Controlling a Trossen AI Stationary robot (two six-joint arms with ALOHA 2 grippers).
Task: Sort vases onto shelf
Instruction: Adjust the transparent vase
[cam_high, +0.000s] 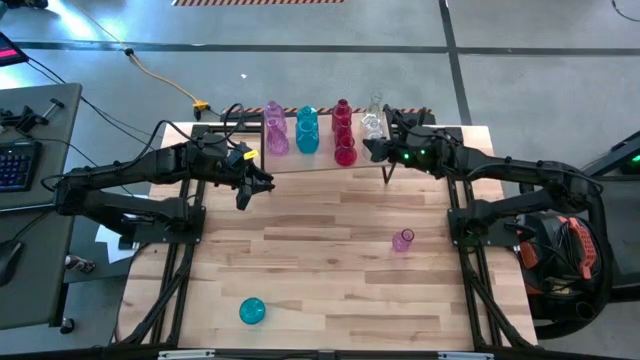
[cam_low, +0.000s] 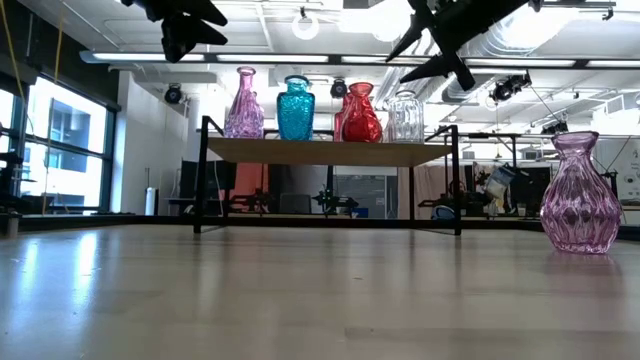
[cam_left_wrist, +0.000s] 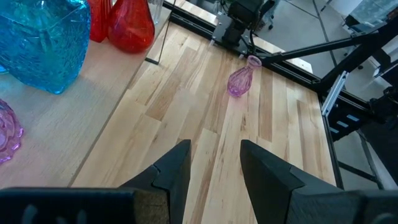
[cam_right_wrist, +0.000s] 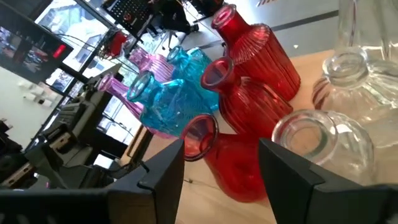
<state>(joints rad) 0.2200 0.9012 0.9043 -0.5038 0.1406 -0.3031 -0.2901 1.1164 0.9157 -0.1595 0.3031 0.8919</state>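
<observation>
The shelf (cam_high: 300, 162) stands at the table's far middle, with pink (cam_high: 275, 130), teal (cam_high: 307, 130), red (cam_high: 344, 135) and clear vases (cam_high: 374, 122) upright on its top. A lone pink vase (cam_low: 581, 195) stands on its base on the table's right half. A teal vase (cam_high: 251, 311) sits near the front edge. My left gripper (cam_high: 256, 188) hangs open above the table, just in front of the shelf's left end. My right gripper (cam_right_wrist: 221, 168) hovers open over the shelf's right end, with red and clear vases just beyond its fingers and nothing held.
Black frame rails run along both table sides (cam_high: 470, 250). A desk with a keyboard (cam_high: 15, 160) stands beyond the left edge. Bare wood lies between the shelf and the two loose vases.
</observation>
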